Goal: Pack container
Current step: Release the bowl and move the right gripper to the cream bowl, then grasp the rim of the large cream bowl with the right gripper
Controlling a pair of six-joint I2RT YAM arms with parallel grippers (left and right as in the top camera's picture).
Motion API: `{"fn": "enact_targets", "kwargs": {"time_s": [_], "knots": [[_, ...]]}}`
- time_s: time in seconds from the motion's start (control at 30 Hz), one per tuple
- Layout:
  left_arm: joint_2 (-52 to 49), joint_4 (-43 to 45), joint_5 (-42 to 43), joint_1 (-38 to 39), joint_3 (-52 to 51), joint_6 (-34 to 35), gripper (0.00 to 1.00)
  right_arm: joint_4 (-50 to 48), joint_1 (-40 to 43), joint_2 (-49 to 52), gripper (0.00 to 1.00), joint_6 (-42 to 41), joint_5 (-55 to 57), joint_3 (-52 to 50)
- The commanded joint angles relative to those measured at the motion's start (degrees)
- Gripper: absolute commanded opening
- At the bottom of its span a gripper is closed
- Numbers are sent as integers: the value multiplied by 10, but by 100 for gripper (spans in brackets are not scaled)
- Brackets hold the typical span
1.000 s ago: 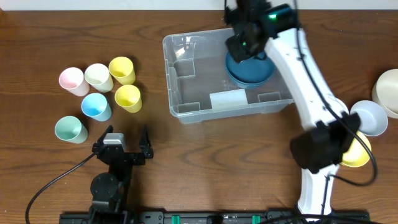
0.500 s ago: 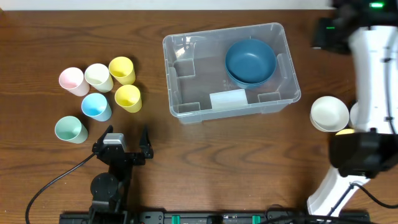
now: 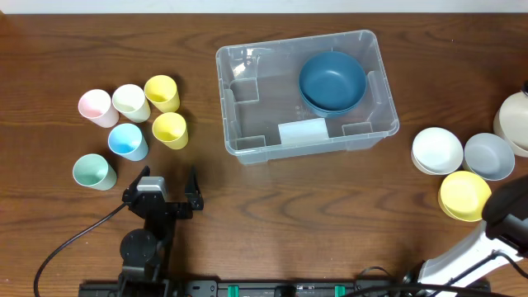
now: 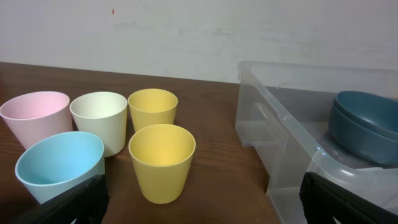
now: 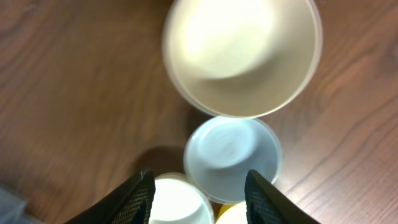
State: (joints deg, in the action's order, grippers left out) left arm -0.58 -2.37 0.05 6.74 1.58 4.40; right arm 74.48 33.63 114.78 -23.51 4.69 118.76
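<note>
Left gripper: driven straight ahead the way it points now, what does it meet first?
Likely the nearer yellow cup, just left of the left gripper's centre line; the container sits off to the right.

Clear glossy plastic container (image 3: 264, 111), wood-grain table (image 3: 313, 214)

large clear rectangular container (image 3: 260, 115), rounded corners, upright, open-topped (whitish label on its base)
</note>
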Motion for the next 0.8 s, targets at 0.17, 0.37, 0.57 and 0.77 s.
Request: {"fn": "enact_targets", "kwargs": {"time_s": [0.17,0.37,0.57,0.77], "knots": [[3,-19,-5,-3,-14,-7,98,-132,41,-12,48,123,-85,-149],[3,-19,-5,-3,-14,-7,98,-214,26,-12,47,211,-105,-223],[3,-18,-5,-3,-14,-7,98,-257,18,-12,44,248,-79,-263],[3,-19,-5,-3,-14,-7,98,-280,17,-12,40,266,-75,-273]]}}
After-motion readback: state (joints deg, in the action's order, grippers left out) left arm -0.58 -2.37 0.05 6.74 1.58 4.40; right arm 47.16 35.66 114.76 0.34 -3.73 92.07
